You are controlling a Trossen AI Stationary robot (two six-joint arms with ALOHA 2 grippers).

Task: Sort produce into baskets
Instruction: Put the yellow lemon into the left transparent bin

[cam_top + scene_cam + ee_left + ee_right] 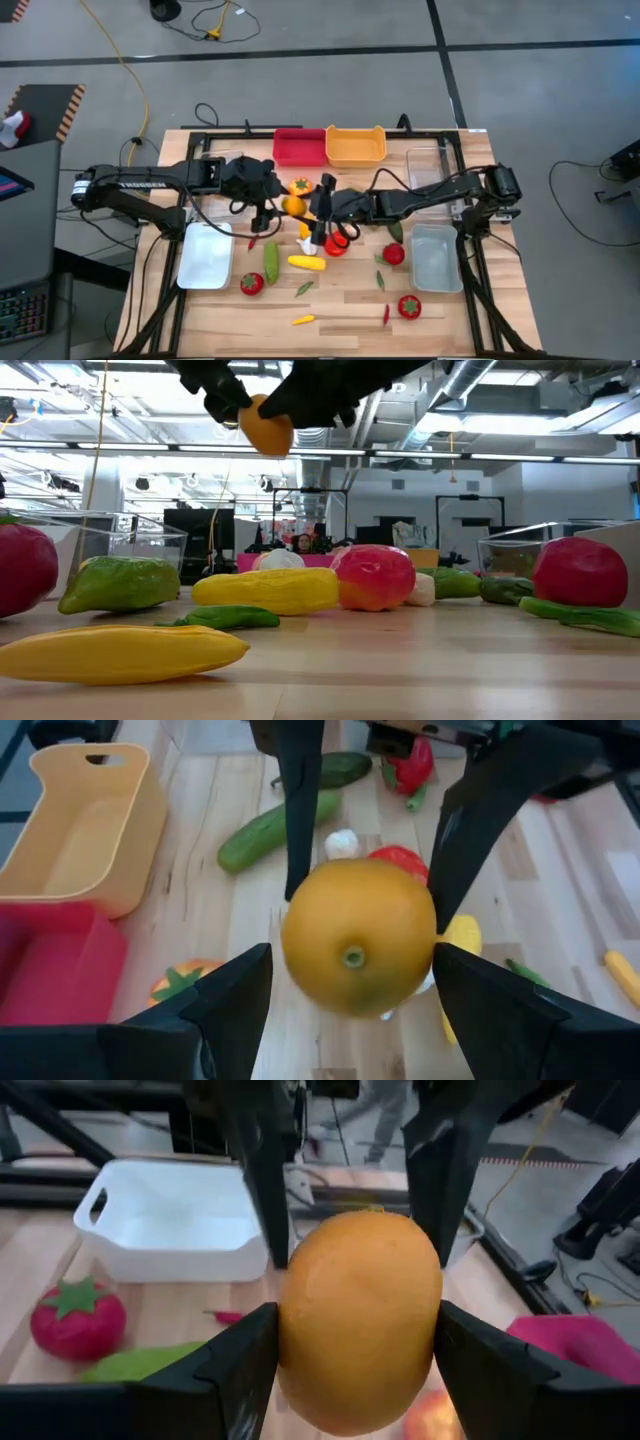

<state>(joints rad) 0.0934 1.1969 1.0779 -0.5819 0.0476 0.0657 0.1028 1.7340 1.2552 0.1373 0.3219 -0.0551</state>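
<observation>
Item: toy orange [358,938], round, smooth, rigid, which we judge light and slippery. We see left tool [350,990] and right tool [357,1350] both pinching it at its widest girth above the surface [340,300], the securest hold.

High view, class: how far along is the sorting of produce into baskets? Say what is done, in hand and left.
Done: nothing visible; the red bin, yellow bin and white trays look empty. In hand: the orange fruit, held off the table between the fingers of the left gripper and the right gripper together. Left: everything else, such as the cucumber, tomato and yellow piece.
</observation>
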